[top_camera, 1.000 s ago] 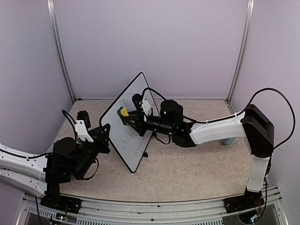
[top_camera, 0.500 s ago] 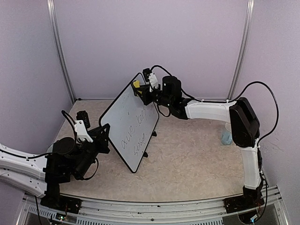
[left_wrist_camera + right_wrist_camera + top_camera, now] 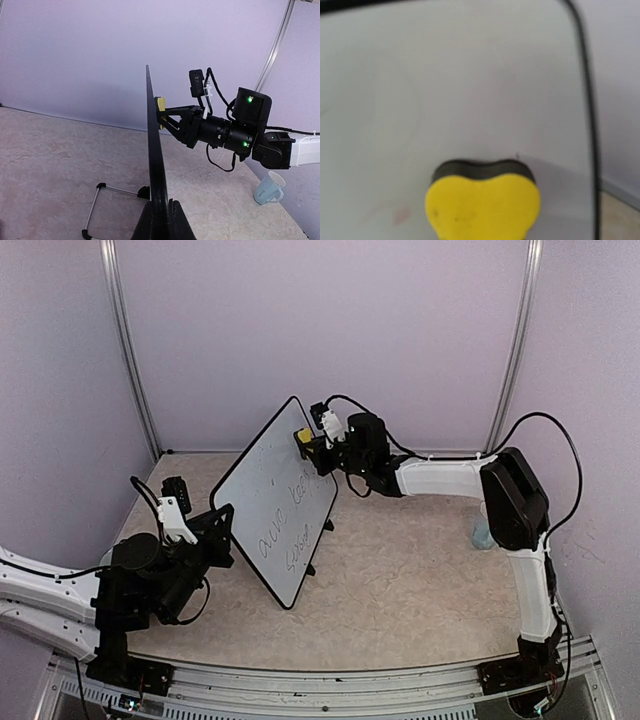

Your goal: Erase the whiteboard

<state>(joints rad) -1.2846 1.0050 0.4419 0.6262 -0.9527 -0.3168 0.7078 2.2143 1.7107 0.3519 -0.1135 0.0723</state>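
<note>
Standing whiteboard edge pinched in fully closed left claw; right claw snug around yellow sponge eraser at its top corner.

A speckled beige counter spreads out before me, closed in by plain lilac walls with slim metal corner posts. On my right, near the wall, a pale blue handled mug stands upright. A small yellow heart-shaped sponge with a dark backing sits well above the counter.

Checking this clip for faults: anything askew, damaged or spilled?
Nothing stands out. The whiteboard is held on edge by the left hand while the right hand holds the yellow eraser against its top corner.
</note>
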